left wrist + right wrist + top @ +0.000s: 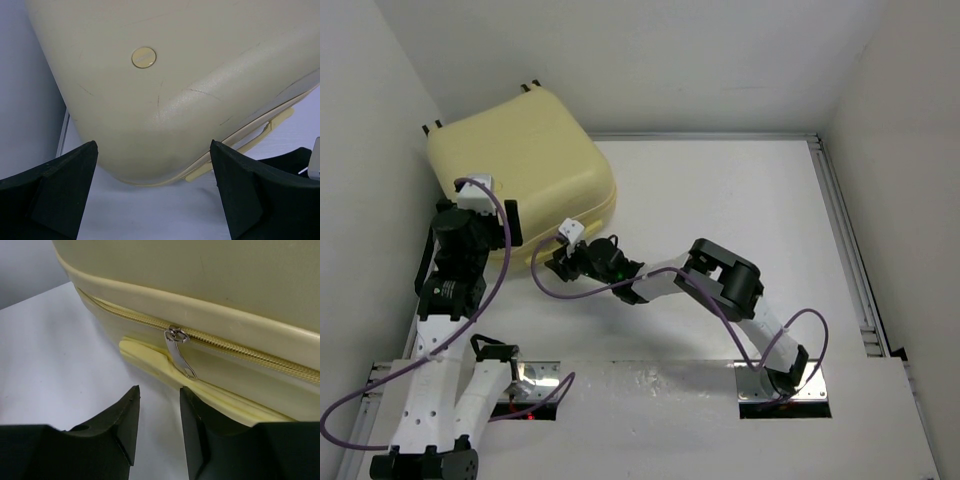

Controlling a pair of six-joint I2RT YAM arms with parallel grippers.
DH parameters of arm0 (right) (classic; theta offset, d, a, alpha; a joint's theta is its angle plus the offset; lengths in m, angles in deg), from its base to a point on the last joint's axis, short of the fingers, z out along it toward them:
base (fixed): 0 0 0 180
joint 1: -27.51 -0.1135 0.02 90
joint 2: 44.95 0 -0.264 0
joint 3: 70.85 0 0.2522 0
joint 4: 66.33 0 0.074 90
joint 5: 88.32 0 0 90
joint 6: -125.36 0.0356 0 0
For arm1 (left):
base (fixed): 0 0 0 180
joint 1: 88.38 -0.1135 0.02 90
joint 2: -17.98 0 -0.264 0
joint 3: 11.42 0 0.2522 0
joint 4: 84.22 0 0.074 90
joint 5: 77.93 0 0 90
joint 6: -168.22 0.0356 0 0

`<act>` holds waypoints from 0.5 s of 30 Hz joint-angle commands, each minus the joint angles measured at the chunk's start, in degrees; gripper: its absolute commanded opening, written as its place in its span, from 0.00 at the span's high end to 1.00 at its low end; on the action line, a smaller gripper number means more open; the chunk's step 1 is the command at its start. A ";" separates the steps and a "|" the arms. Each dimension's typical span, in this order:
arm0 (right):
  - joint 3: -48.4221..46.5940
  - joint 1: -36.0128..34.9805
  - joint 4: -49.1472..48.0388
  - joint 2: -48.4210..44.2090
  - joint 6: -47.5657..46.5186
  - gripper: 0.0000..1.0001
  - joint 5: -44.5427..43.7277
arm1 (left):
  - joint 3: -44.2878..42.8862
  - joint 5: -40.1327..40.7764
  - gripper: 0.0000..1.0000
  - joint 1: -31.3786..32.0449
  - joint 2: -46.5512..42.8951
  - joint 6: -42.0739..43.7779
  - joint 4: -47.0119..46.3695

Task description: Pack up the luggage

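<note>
Cream luggage (520,165) lies far-left on table (720,190), by back wall. My L gripper (152,150) is spread wide, empty, facing its rounded corner; only L wrist cam shows a round stud (143,57). My R gripper (159,392) is parted narrowly, empty, just below the zip pull (179,352), which only R wrist cam shows.

white arms (435,392), purple cables (506,245), black wedge-shaped claw fingers (50,192)
</note>
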 commanded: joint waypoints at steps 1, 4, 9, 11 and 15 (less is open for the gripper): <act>0.10 0.58 -7.44 -4.11 -1.53 0.62 -2.25 | 0.07 0.02 0.00 -0.59 -1.36 -0.28 -1.20; -0.33 1.01 -7.71 -4.30 -1.61 0.62 -2.60 | 0.59 0.02 0.00 -0.59 -1.36 -0.80 -1.20; -2.35 1.80 -7.63 -3.95 -2.05 0.62 -2.43 | 0.59 1.95 0.00 -0.59 -0.22 -0.28 -1.20; -3.23 2.07 -7.62 -2.72 -2.58 0.60 -2.69 | 1.12 3.71 0.00 -0.59 0.48 -0.28 -1.72; -4.38 2.68 -7.71 -1.14 -3.02 0.55 -2.34 | 1.12 3.71 0.01 -0.59 3.55 -0.80 -4.97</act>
